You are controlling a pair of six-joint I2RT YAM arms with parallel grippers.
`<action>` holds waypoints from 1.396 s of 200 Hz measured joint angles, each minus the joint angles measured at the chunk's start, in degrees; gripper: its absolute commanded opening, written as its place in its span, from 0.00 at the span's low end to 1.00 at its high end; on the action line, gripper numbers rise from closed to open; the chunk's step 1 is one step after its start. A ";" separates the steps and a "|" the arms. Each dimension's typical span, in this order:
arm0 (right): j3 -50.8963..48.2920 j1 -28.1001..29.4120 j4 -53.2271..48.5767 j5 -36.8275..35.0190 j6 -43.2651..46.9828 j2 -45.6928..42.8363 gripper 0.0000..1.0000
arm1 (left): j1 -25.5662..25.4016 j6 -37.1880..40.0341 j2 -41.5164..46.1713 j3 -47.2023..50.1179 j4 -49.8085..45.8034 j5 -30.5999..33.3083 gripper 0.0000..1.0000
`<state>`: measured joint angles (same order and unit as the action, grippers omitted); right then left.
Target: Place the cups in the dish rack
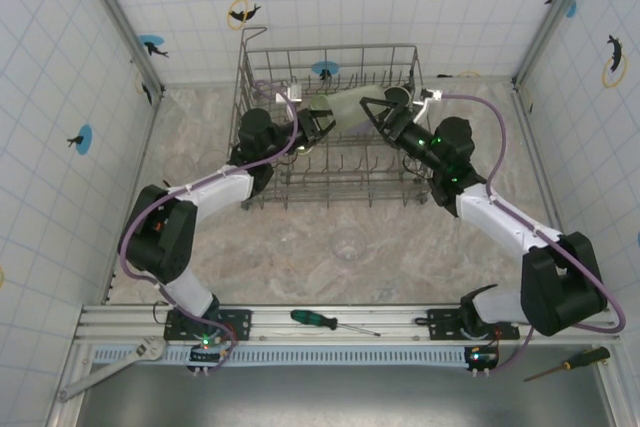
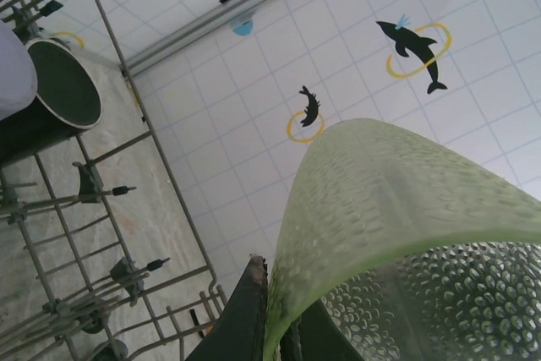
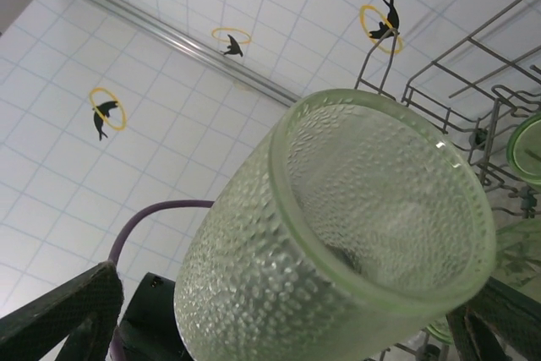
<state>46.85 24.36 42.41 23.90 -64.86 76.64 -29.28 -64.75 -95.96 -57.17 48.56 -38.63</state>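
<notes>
Now | green cup (image 1: 345,108) in left end effector (image 2: 281,327) | over dish rack (image 1: 330,48)

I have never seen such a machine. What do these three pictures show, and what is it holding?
These are two robot arms bolted to the near edge of a table. The wide picture looks down from above; the other two come from a camera on each wrist. The left gripper is shut on the rim of a green cup, above the wire dish rack. The right gripper stands open around the same cup. A clear cup stands on the table, and a black mug sits in the rack.
</notes>
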 measured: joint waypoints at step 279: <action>-3.72 -4.81 5.64 -6.21 -4.68 -1.36 0.48 | -2.19 2.64 -0.94 -4.09 -6.84 -3.34 0.63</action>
<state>43.13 19.55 48.05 17.69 -69.54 75.29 -31.46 -62.11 -96.90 -61.25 41.71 -41.98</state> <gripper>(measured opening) 0.694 0.568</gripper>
